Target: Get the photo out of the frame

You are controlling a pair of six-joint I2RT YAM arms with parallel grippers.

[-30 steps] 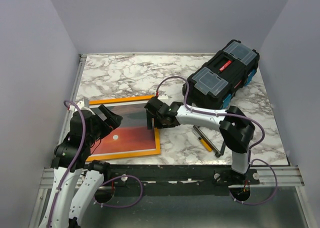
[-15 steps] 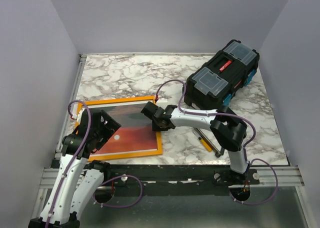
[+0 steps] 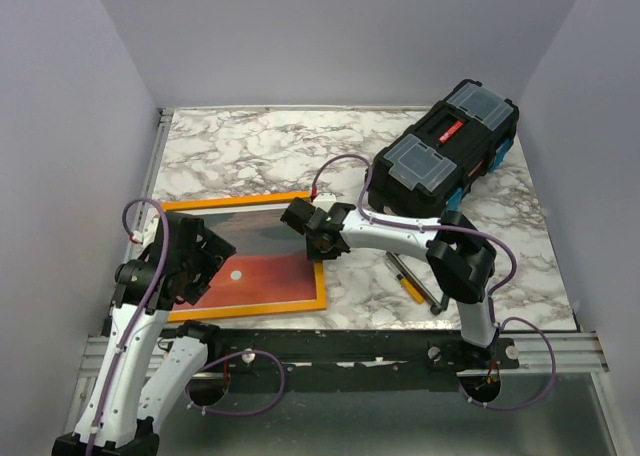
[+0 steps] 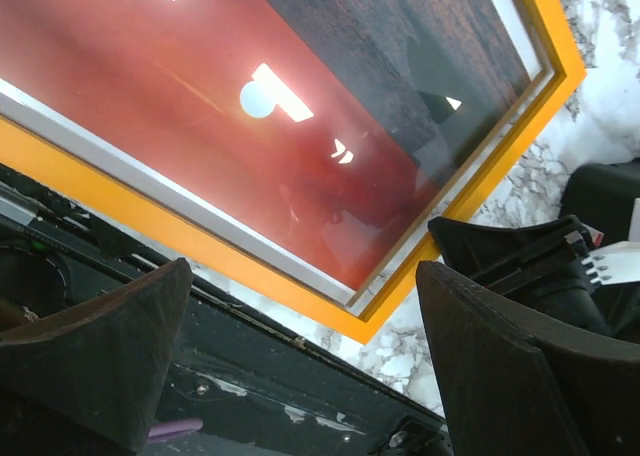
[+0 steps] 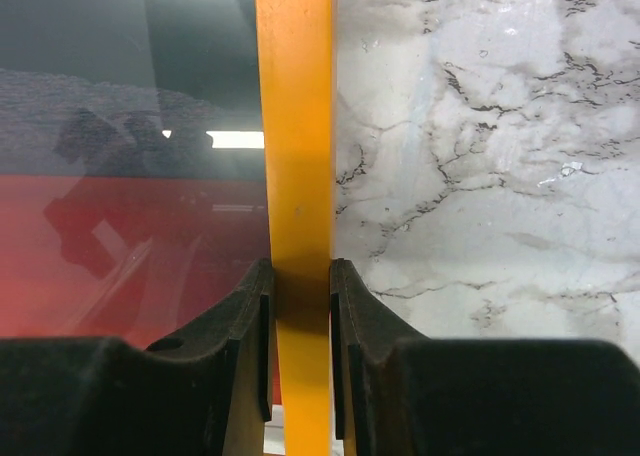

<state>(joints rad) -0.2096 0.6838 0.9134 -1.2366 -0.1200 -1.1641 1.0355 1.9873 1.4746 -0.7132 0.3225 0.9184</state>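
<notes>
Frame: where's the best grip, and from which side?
The thin orange rail nearest the right arm, from above: the frame lies flat on the marble table, so that narrow strip fits between the jaws, one inside, one outside. The right gripper grips it there.

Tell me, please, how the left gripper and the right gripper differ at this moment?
The right gripper is shut on the frame, pinching its orange right-hand rail. The left gripper stands wide open and grips nothing. The right gripper sits at the frame's right edge, while the left gripper hangs over the left part of the photo. Both have black fingers, and both are at the picture.
</notes>
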